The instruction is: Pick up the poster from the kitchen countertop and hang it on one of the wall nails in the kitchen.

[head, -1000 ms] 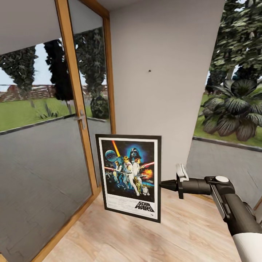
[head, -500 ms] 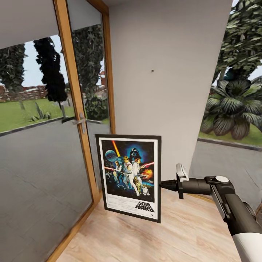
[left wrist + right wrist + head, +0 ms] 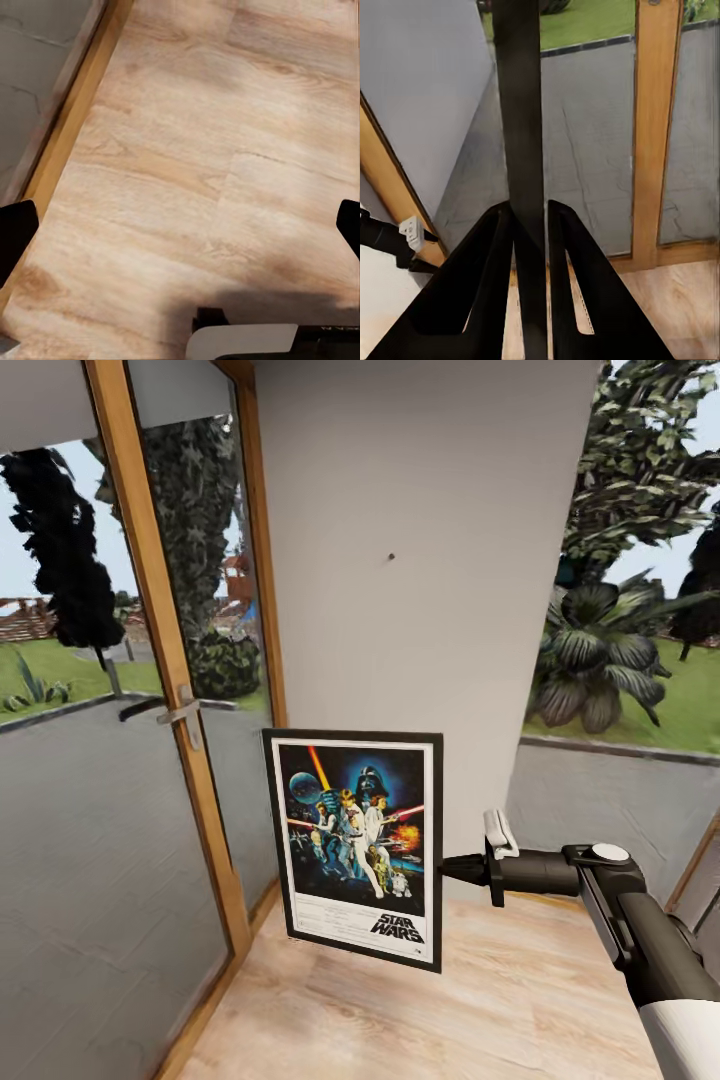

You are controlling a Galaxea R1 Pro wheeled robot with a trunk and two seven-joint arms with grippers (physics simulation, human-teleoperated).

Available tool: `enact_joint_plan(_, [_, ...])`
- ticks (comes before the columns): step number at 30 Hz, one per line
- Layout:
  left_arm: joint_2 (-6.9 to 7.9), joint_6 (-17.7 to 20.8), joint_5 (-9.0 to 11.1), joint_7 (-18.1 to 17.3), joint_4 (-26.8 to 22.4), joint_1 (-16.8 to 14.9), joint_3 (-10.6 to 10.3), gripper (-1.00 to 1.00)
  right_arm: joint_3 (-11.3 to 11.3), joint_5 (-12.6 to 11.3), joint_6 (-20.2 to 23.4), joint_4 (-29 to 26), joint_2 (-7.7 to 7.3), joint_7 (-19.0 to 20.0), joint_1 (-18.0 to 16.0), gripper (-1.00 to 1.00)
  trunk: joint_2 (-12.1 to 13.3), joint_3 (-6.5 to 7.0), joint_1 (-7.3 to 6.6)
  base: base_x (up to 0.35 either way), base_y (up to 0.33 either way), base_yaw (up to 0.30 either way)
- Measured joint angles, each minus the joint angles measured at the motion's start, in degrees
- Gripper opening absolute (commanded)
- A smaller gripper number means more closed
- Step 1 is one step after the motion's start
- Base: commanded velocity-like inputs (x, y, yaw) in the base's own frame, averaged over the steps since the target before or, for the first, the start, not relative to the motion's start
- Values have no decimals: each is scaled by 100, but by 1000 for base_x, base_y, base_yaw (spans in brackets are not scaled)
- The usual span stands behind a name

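Observation:
The poster (image 3: 355,845) hangs upright above the wooden floor, black-framed, with "STAR WARS" at its bottom. My right gripper (image 3: 446,868) is shut on its right edge. In the right wrist view the frame (image 3: 520,112) runs edge-on between the two black fingers (image 3: 484,289). A wall nail (image 3: 391,556) shows as a small dark dot on the pale grey wall (image 3: 440,490), well above the poster's top. My left gripper (image 3: 180,229) is open over bare floor, its dark fingertips (image 3: 15,234) far apart. The kitchen countertop is out of view.
A glass door with a wooden frame (image 3: 165,660) and a metal handle (image 3: 180,710) stands left of the wall. A window with garden plants (image 3: 600,650) lies to the right. Wooden floor (image 3: 480,1000) spreads below the poster.
The whole view has shifted: door frame and nail sit further left in the picture, so the camera moved. Poster and right gripper keep the same hold and pose.

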Motion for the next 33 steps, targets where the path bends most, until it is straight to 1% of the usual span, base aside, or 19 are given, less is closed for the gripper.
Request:
enact_joint_plan(18, [0,-2,1,0,1,1,0,100,0,0,0,0,0,0,0,-100,0,69,0,237,276,-292])
enact_joint_plan(23, [1,-11,5,1,-2,0,5,100,0,0,0,0,0,0,0,-100,0,89,2,144,58,-292])
enact_joint_plan(33, [0,-12,-2,17,-1,-2,10,100,0,0,0,-1,1,0,-1,-100,0,129,2,13,5,-283])
